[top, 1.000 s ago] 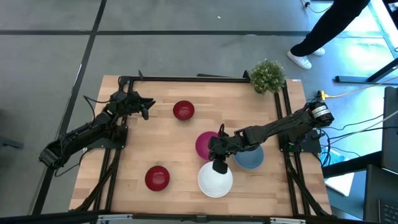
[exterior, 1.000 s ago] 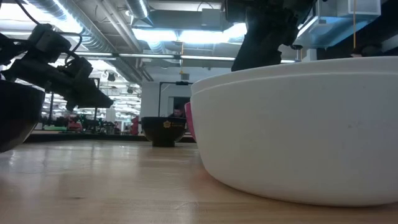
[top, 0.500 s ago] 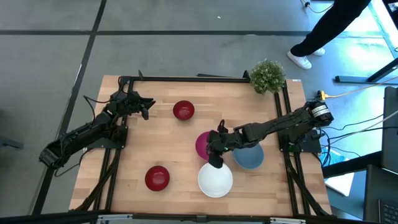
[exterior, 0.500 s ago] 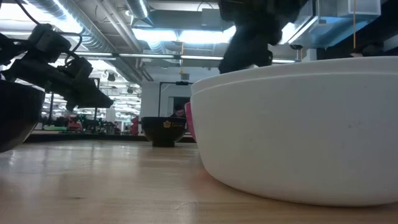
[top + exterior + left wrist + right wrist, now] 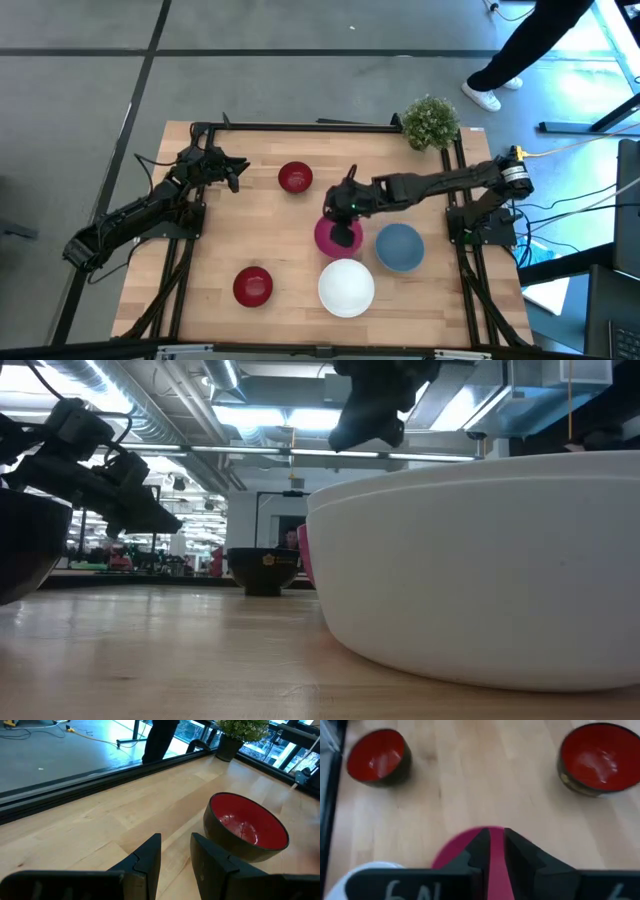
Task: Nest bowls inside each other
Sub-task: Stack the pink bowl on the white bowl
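Note:
Five bowls show, all resting on their bases on the wooden table. They are a magenta bowl (image 5: 330, 238), a white bowl (image 5: 346, 287), a blue bowl (image 5: 400, 247) and two dark red bowls (image 5: 295, 178) (image 5: 252, 286). In the low view the white bowl (image 5: 480, 570) fills the foreground. My right gripper (image 5: 342, 208) (image 5: 497, 847) hovers above the magenta bowl (image 5: 496, 855) near its far rim. It is open by a narrow gap and holds nothing. My left gripper (image 5: 236, 172) (image 5: 176, 847) waits open near the far-left corner, short of the far dark red bowl (image 5: 247, 827).
A small green potted plant (image 5: 431, 122) stands at the far-right corner. A black frame rail (image 5: 300, 127) runs along the far edge. A person's legs (image 5: 520, 50) show on the floor beyond the table. Bare wood lies between the two dark red bowls.
My right gripper has moved from above the white bowl toward the far edge and now stands over the magenta bowl's far part. The bowls have kept their places.

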Robot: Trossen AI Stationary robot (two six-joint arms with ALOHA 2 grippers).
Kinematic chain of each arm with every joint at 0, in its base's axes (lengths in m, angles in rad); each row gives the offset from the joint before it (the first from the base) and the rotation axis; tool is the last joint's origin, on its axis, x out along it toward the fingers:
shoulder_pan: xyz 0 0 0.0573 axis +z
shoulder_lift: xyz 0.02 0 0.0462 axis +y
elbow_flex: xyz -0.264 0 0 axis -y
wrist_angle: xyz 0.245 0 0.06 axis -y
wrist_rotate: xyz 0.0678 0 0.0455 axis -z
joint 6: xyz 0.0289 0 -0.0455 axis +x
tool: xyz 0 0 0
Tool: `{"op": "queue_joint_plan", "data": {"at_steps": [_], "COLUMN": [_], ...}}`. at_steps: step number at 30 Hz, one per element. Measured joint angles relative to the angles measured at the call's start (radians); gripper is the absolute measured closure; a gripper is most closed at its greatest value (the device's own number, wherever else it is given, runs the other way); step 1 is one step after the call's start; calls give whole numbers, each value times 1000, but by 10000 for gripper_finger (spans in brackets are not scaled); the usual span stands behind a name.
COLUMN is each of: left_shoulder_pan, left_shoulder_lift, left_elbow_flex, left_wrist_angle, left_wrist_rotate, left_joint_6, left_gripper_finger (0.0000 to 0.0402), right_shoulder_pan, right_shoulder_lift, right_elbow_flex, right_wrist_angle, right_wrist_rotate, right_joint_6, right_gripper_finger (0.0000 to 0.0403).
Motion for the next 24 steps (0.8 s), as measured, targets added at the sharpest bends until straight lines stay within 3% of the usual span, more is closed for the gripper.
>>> {"op": "queue_joint_plan", "data": {"at_steps": [12,24], "left_shoulder_pan": [0,0], "left_shoulder_lift": [0,0], "left_elbow_flex": [0,0], "left_wrist_angle": [0,0], "left_wrist_rotate": [0,0], "left_joint_6": [-19,-19], "left_gripper_finger": [302,302], "right_shoulder_pan": [-48,-46], "right_shoulder_lift": [-95,-281], "right_elbow_flex": [-3,-272], "right_wrist_angle": [-100,28], "right_wrist_rotate": [-16,-19], "right_joint_6": [-77,38], "right_gripper_finger": [347,347]}}
